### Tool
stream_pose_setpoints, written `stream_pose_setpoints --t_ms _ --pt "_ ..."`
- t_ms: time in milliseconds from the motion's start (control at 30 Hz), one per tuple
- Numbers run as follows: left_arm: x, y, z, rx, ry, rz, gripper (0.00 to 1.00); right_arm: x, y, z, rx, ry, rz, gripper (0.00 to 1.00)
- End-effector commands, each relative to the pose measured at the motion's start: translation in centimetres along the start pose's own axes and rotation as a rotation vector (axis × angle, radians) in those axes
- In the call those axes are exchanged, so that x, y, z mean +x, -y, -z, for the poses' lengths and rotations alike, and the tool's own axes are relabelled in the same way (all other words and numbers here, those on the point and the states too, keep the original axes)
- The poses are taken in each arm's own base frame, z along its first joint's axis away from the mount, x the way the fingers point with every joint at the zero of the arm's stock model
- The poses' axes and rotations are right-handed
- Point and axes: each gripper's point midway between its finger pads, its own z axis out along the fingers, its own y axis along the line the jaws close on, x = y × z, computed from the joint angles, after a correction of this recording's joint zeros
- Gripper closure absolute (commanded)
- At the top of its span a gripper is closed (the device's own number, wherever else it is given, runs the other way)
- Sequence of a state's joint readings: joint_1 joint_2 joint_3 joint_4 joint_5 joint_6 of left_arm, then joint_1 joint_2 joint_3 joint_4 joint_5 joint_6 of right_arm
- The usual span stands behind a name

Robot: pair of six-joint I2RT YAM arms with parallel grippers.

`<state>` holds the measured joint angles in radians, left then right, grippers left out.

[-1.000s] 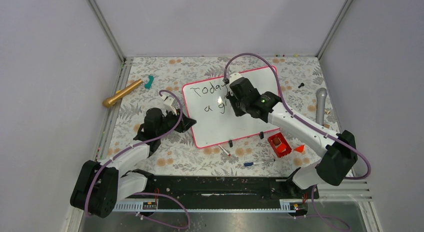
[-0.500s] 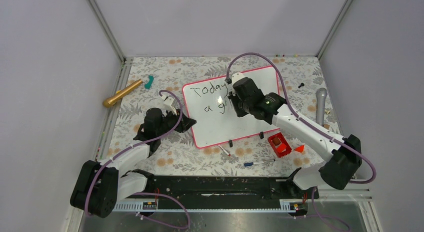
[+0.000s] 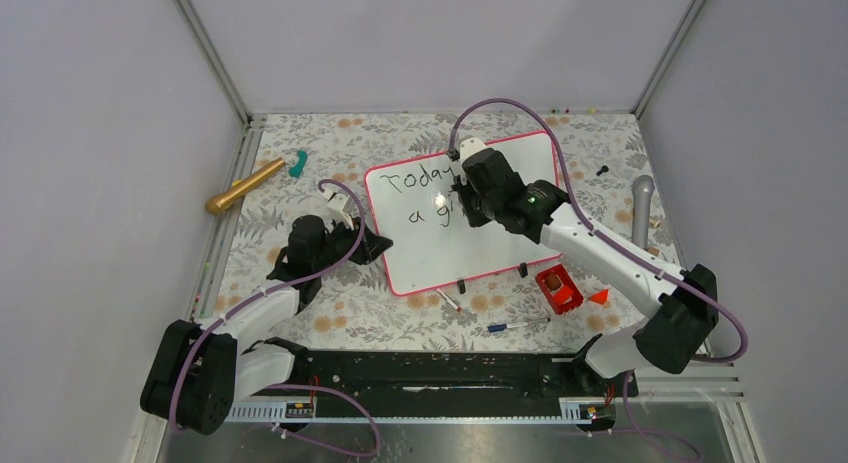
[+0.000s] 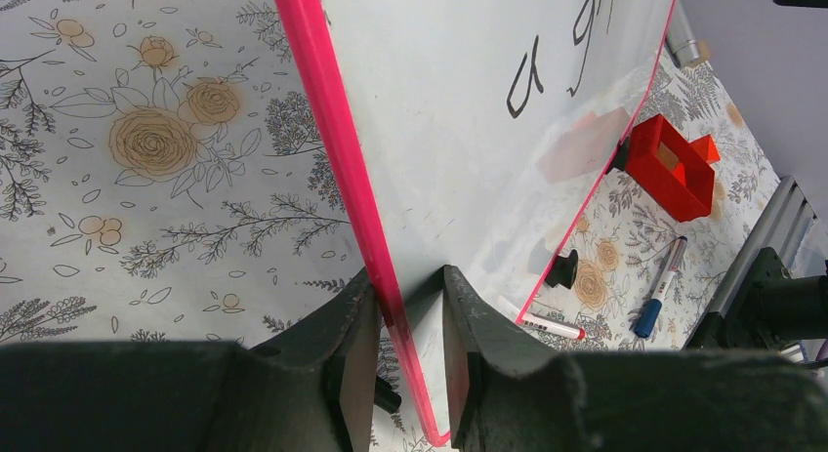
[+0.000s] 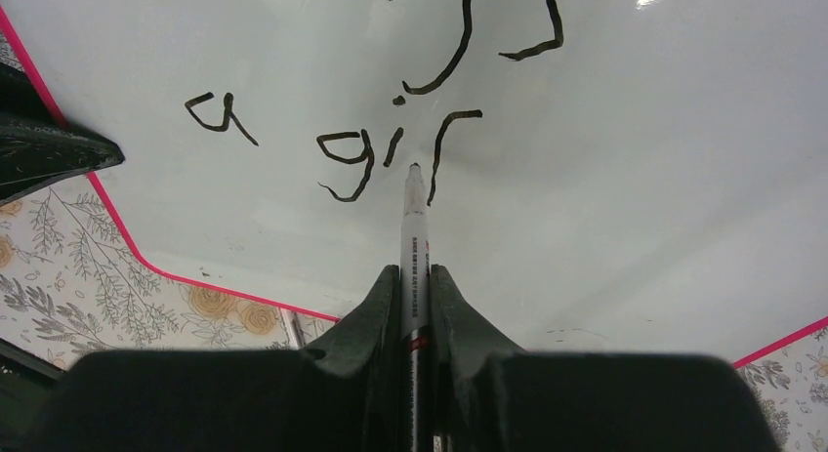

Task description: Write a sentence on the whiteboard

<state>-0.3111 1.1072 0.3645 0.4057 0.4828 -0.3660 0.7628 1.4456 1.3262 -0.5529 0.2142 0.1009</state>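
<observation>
Now the right gripper (image 5: 413, 273), clamped on a marker (image 5: 415, 227) aimed at the whiteboard (image 5: 635, 208) just ahead, could skew the sentence (image 5: 366, 159) if the left gripper (image 4: 405, 298), pinching the board's edge, slips.

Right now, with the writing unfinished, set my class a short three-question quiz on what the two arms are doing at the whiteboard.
1. True or false: the left tool holds the marker.
2. Where is the marker's tip? A) on the first line of the sentence; B) beside the "gi" on the second line; C) off the board entirely.
3. Fill in: the left tool is clamped on the pink edge of the ____.
Key: 1 false, the right tool grips it; 2 B; 3 the whiteboard.
</observation>
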Motion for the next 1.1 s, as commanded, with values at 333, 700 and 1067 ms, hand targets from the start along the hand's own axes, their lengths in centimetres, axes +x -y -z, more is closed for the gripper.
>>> stream_pose_setpoints --t_ms 333,700,1067 --pt "-1.5 -0.7 -0.1 -0.040 0.050 -0.073 0.87 -2.8 0.4 -0.7 0.028 0.063 -0.002 1.00" --pt "-1.6 -0.8 -0.1 -0.041 0.051 -0.074 0.87 -2.5 1.3 -1.1 0.083 0.055 0.001 1.00" --pt "-1.5 -0.8 -0.1 -0.041 0.049 -0.073 0.87 -2.4 2.6 -0.5 0.146 0.060 0.011 1.00"
